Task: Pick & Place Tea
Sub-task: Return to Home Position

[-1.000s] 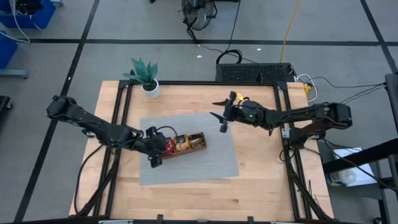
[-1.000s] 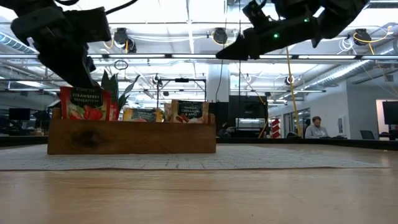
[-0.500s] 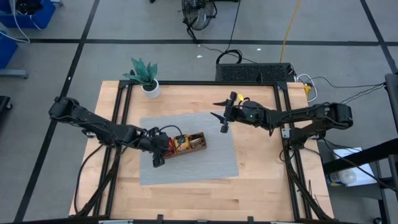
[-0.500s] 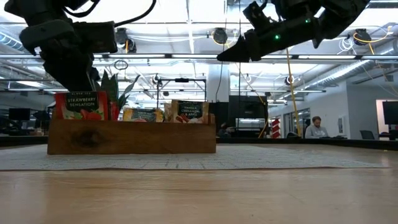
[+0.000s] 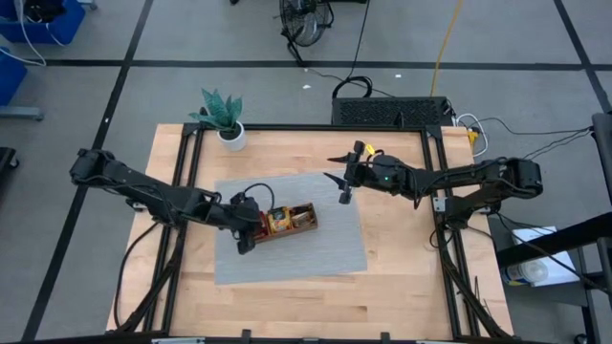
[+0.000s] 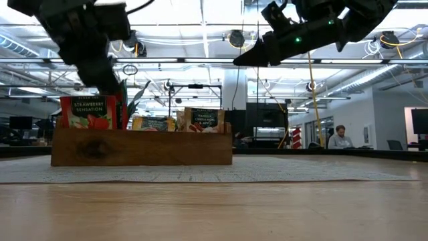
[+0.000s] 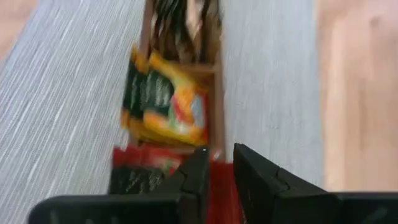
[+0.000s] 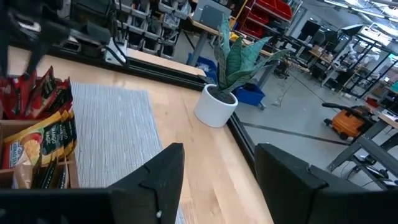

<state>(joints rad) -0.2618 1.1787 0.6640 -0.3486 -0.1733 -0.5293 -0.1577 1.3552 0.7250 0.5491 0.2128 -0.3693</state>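
The tea sachets (image 5: 276, 221) stand on edge in the wooden tray (image 6: 140, 148): the red ones (image 6: 87, 112) fill the end compartment nearest the left arm, the orange-yellow ones (image 7: 168, 99) the middle one, and a darker lot the far end (its colours are hard to make out). The tray lies on the left half of a grey mat (image 5: 316, 248), which covers the middle of the table. The left gripper (image 7: 219, 163) hovers just above the red sachets, its jaws parted by only a narrow gap and holding nothing. The right gripper (image 8: 219, 149) hangs high over the mat's far right corner, jaws partly open and empty. A potted plant (image 5: 228, 124) stands near the table's far left corner.
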